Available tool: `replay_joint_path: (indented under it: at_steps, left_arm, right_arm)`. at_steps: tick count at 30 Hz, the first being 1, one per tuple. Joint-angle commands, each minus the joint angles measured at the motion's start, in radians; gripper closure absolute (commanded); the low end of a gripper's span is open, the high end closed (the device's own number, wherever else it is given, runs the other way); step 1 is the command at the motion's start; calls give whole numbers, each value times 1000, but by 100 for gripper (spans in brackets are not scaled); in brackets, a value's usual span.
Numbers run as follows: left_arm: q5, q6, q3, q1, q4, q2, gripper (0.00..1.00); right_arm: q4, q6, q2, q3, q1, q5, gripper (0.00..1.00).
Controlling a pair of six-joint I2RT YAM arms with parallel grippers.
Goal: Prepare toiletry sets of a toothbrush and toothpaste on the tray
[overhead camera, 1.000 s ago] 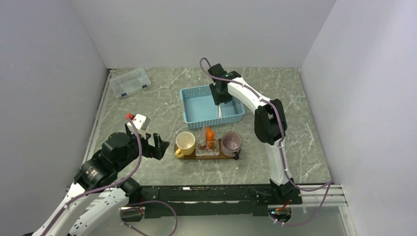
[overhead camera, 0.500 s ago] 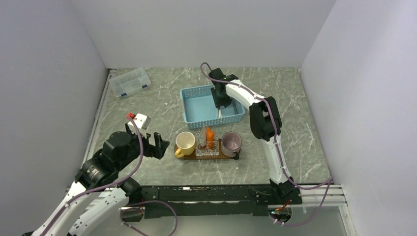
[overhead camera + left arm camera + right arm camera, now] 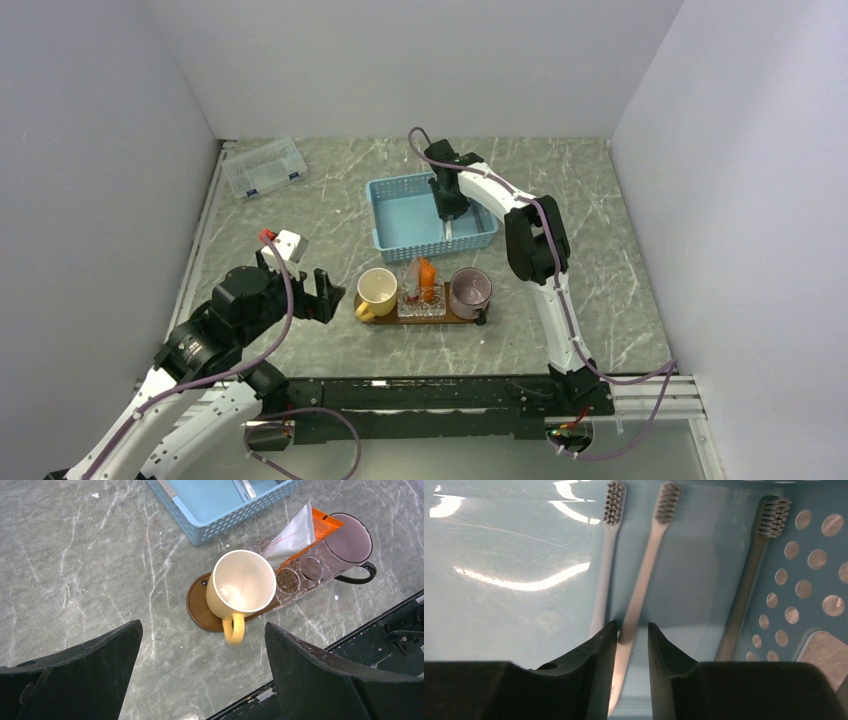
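Right gripper [image 3: 631, 628]: lowered into the light-blue basket [image 3: 398, 214], at its right-hand side. The jaws stand narrowly apart, astride the handle of the white toothbrush [image 3: 644, 575]. One finger lies against the handle. A sliver of basket floor shows between the handle and the other finger, so no pinch is made.

The toothbrush lies flat on the basket floor, bristle head pointing away from the gripper. A second pale brush [image 3: 605, 565] lies just beside it, towards the middle of the basket. A dark brush [image 3: 749, 580] lies on its other side, along the perforated basket wall.

Left gripper [image 3: 201, 630]: jaws spread wide and holding nothing. It hangs above the table near and to the left of the basket.

The tray [image 3: 200, 600] lies on the table on the near side of the basket, apart from it. It carries a yellow mug [image 3: 243, 582], a clear holder [image 3: 295, 575] and a purple-grey mug [image 3: 350, 540] in a row. Two toothpaste tubes [image 3: 300, 530], one white and one orange, stand tilted in the holder.

A clear lidded box [image 3: 264, 166] sits far and left of the basket.
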Motion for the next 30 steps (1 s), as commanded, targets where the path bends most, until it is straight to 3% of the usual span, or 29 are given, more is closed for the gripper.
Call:
replay_joint_path:
  at_steps: [1, 10, 15, 30]
  left_arm:
    - [-18, 12, 12, 1, 23, 2, 1]
    - [-16, 12, 12, 0, 22, 0, 1]
    - [-20, 10, 12, 1, 22, 0, 1]
    - [-22, 6, 14, 1, 18, 5, 1]
  right_arm:
    - [8, 5, 16, 9, -4, 39, 72]
    - [-2, -4, 17, 7, -4, 44, 99]
    - [-14, -4, -15, 36, -4, 39, 100]
    - [71, -6, -240, -90, -3, 33, 100]
